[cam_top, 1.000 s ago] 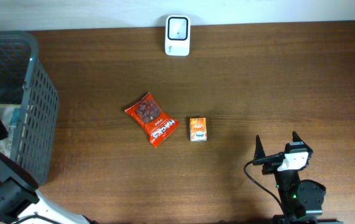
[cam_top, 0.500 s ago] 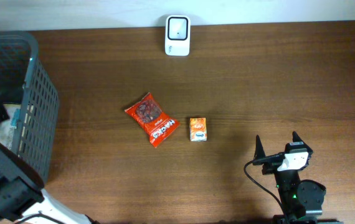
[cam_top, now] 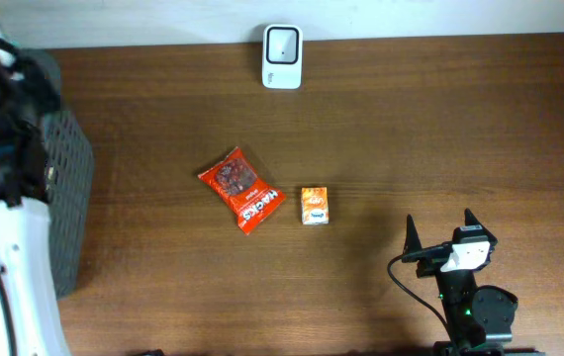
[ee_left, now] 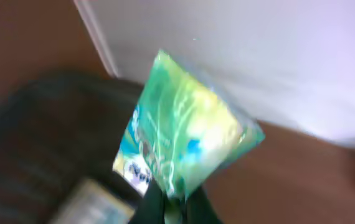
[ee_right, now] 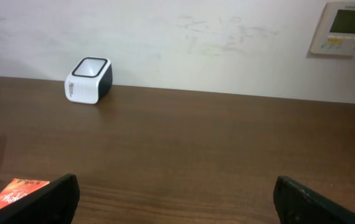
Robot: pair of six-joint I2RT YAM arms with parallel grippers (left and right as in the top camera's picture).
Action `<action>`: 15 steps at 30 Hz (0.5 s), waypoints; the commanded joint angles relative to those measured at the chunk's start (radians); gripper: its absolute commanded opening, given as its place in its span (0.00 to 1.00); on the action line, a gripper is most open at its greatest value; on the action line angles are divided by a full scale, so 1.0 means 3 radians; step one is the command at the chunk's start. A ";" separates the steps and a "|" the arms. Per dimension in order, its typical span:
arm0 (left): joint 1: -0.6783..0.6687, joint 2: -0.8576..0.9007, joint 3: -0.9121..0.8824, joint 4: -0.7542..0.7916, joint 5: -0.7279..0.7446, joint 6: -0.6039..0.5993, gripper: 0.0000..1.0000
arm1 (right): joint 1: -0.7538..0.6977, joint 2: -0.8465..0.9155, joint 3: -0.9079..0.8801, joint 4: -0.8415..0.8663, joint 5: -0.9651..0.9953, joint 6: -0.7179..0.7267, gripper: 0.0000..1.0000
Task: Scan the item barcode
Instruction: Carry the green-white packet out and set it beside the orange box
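In the left wrist view, my left gripper (ee_left: pixel 176 204) is shut on the lower corner of a green and yellow snack packet (ee_left: pixel 184 134), which hangs lifted above the dark basket (ee_left: pixel 34 137); the picture is blurred. From overhead, only the left arm (cam_top: pixel 5 99) shows over the basket, and the packet is hidden under it. The white barcode scanner (cam_top: pixel 282 44) stands at the table's far edge, also seen as a scanner (ee_right: pixel 89 79) by the wall. My right gripper (cam_top: pixel 443 235) rests open and empty near the front right, and the right gripper (ee_right: pixel 176 196) has only bare table between its fingers.
A red snack bag (cam_top: pixel 241 189) and a small orange box (cam_top: pixel 314 206) lie mid-table. The grey mesh basket (cam_top: pixel 69 188) stands at the left edge with another pale package (ee_left: pixel 90 202) inside. A wall panel (ee_right: pixel 345 28) hangs behind the table.
My left gripper closed on the green packet and the arm rose up out of the basket with it. The right arm has not moved.
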 commanded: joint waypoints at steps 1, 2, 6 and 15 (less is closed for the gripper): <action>-0.0481 0.0065 -0.0048 -0.0490 0.0570 -0.0617 0.00 | 0.0020 -0.0024 -0.0024 -0.0004 0.0018 0.0011 0.99; -0.0608 0.0102 -0.0116 -0.0562 0.0575 -0.0701 0.00 | 0.0020 -0.0024 -0.0024 -0.0004 0.0018 0.0011 0.98; -0.1165 0.0315 -0.0481 -0.0609 0.0674 -0.0754 0.00 | 0.0020 -0.0024 -0.0024 -0.0004 0.0018 0.0011 0.99; -0.2288 0.1170 -0.0702 -0.0341 0.0856 -0.0754 0.00 | 0.0020 -0.0024 -0.0024 -0.0004 0.0017 0.0011 0.99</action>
